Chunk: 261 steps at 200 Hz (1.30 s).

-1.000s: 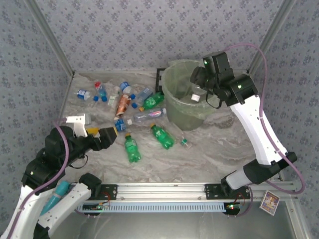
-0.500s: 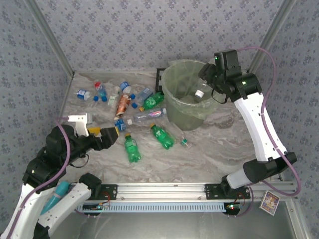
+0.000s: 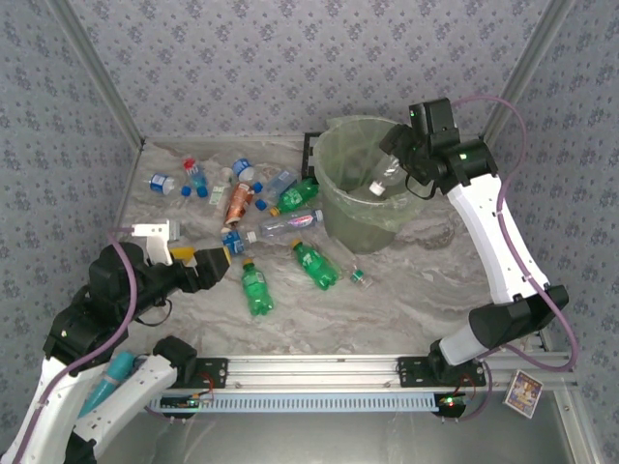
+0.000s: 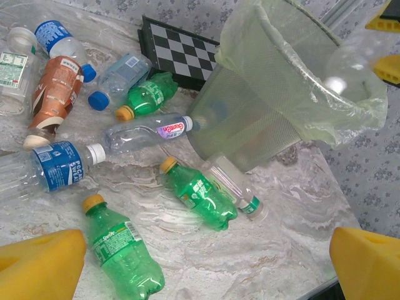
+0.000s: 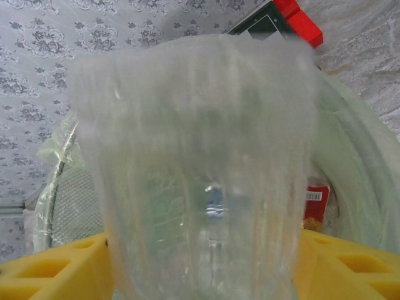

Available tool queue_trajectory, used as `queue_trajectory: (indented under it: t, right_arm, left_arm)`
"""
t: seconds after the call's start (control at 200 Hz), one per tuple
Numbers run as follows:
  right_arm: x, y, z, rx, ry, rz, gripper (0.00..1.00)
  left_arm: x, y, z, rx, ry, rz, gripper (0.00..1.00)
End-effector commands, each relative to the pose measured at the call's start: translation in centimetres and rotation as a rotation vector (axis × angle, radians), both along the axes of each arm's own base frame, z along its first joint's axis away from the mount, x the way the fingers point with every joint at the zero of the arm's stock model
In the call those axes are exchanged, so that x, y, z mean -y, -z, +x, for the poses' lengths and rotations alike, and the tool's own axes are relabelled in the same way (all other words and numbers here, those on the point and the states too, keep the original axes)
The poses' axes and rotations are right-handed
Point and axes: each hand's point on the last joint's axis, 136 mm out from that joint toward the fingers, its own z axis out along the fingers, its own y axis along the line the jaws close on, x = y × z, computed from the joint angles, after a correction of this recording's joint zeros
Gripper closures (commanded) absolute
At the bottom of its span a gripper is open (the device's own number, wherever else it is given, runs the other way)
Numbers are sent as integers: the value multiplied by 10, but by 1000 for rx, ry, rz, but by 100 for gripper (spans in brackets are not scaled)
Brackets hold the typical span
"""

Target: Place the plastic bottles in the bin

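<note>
My right gripper (image 3: 399, 162) hangs over the bin (image 3: 334, 159), a round pale bucket with a light-green liner. Its yellow fingers (image 5: 56, 269) stand open on either side of a clear bottle (image 5: 200, 162), which is streaked with motion blur. From above, this bottle (image 3: 382, 179) points cap-down into the bin. Several plastic bottles lie on the table left of the bin, among them two green ones (image 3: 256, 290) (image 3: 315, 266) and a clear one (image 3: 287, 224). My left gripper (image 3: 218, 263) is open near the front left, to the left of the green bottles (image 4: 125, 256) (image 4: 200, 194), touching nothing.
A black checkered board (image 4: 181, 53) is at the left side of the bin (image 4: 294, 75). A small clear bottle (image 4: 240, 187) lies against the bin's base. A red pack (image 5: 317, 200) shows inside the bin. Patterned walls close in the back and sides of the marble table (image 3: 406, 300).
The right gripper has shifted over the bin's right rim and its jaws have opened. The clear bottle has tilted cap-down and is slipping out. The left arm has not moved.
</note>
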Motion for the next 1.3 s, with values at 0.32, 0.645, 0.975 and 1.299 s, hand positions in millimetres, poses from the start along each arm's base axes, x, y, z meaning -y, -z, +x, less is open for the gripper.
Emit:
queue_trajectory:
  t: [0.32,0.645,0.975,1.299]
  right_arm:
    - [7,-31,-30,86,4,-21,0]
    - [1,-30,-76,115,-124,-42,0]
    - [-10,-13,-105,154,-320,-89,0]
    - [-31,-1,-110,206,-496,-114,0]
  left_arm:
    - [12,-9,5,-16,44,-2,0]
    - [25,10,18,-140,35,-15,0]
    - [22,56,44,-312,-149,-59,0]
    - [12,116,48,-503,-318,37,0]
